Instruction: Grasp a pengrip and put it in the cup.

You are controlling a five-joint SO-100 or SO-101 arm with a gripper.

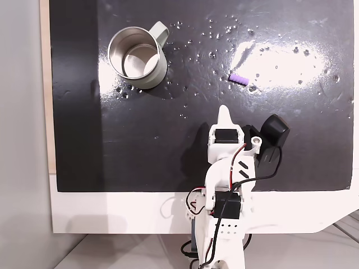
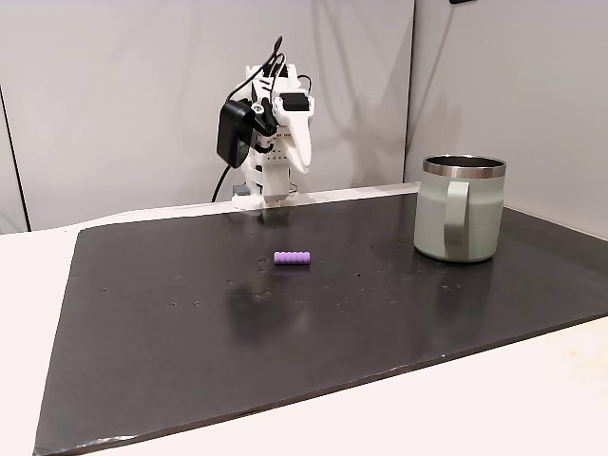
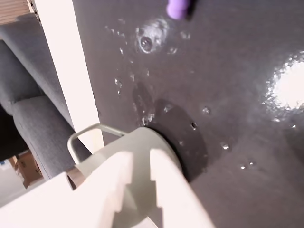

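The pengrip (image 1: 238, 78) is a tiny light-purple ribbed cylinder lying on its side on the black mat, also seen as the pengrip (image 2: 292, 257) and at the top edge of the wrist view (image 3: 178, 7). The cup (image 1: 137, 56) stands upright at the mat's far left in that fixed view, steel inside showing, handle toward the back right. From the side the cup (image 2: 459, 209) stands at the right, and in the wrist view the cup (image 3: 90, 137) shows behind my fingers. My gripper (image 1: 224, 114) (image 2: 302, 167) (image 3: 141, 159) is shut and holds nothing, folded back near the arm's base, short of the pengrip.
The black mat (image 1: 140, 145) lies on a white table (image 1: 112, 213) and is dotted with white specks and glare (image 1: 280, 56). A black camera module (image 1: 272, 134) sits on the arm's right side. Grey upholstery (image 3: 23, 95) lies beyond the table edge.
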